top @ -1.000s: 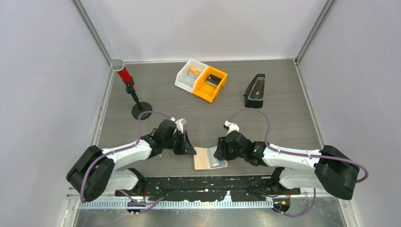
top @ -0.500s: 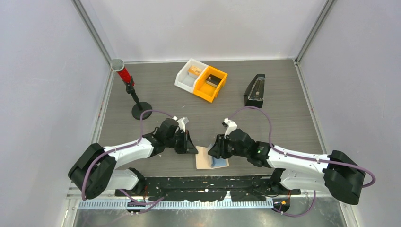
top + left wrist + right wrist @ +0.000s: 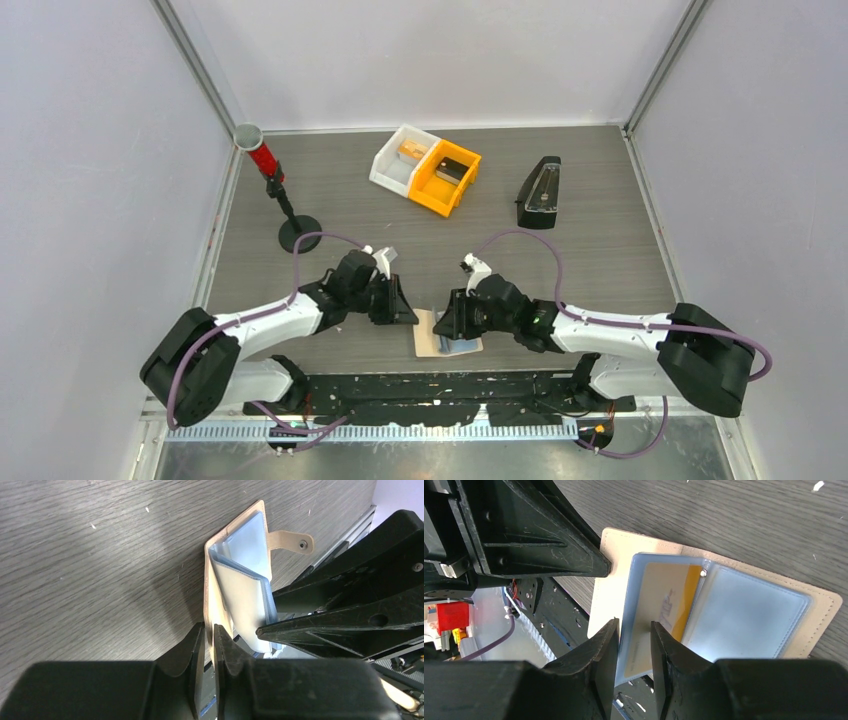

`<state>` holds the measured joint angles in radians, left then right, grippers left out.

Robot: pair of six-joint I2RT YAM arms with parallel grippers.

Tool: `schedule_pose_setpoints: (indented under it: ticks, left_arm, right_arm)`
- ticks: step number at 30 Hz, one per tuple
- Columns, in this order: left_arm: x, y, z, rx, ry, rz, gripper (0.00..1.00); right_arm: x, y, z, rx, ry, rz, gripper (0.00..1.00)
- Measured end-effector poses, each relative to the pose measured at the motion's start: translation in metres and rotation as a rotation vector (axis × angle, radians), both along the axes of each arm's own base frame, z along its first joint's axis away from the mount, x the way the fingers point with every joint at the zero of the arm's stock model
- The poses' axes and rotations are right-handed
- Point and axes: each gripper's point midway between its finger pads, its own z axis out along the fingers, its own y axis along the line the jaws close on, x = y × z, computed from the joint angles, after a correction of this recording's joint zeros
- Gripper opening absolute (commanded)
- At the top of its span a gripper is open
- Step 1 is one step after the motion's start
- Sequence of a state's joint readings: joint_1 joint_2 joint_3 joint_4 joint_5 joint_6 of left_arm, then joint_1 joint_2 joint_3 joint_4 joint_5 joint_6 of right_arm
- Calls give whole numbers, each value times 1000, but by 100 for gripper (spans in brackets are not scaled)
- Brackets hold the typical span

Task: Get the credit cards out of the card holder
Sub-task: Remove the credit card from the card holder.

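The tan card holder (image 3: 428, 340) lies open at the table's near edge, its tab (image 3: 292, 541) pointing right. My left gripper (image 3: 209, 630) is shut on the edge of its tan cover (image 3: 215, 590); in the top view the left gripper (image 3: 408, 315) is at the holder's left corner. Clear sleeves (image 3: 245, 595) fan up from the spine. My right gripper (image 3: 633, 627) is narrowly open, its fingers astride the near edge of a sleeve holding an orange card (image 3: 664, 600). Beside that is a sleeve with a light blue card (image 3: 744, 610). The right gripper (image 3: 442, 325) sits over the holder.
A white bin (image 3: 402, 158) and an orange bin (image 3: 447, 176) stand at the back. A black wedge-shaped case (image 3: 540, 192) is at the back right. A red-topped stand (image 3: 275, 190) is at the left. The black frame rail (image 3: 440, 385) runs just below the holder.
My right gripper has moved left, further over the open holder. The silvery sleeve seen a second ago now shows blue. The left gripper has barely moved.
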<state>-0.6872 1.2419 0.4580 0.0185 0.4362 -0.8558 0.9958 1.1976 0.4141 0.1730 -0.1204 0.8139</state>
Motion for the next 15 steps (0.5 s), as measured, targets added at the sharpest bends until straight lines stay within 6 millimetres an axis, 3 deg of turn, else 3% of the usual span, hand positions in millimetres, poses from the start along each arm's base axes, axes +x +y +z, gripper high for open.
schedule_pose_setpoints:
  ticks: [4, 10, 15]
  left_arm:
    - [0, 4, 2, 17, -6, 11, 30]
    - [3, 4, 11, 11, -27, 21, 37]
    - [3, 4, 12, 7, -26, 24, 41]
  right_arm:
    - [0, 1, 2, 8, -2, 2, 36]
    - [-1, 1, 1, 11, -1, 3, 37]
    - [-1, 4, 4, 30, -1, 7, 46]
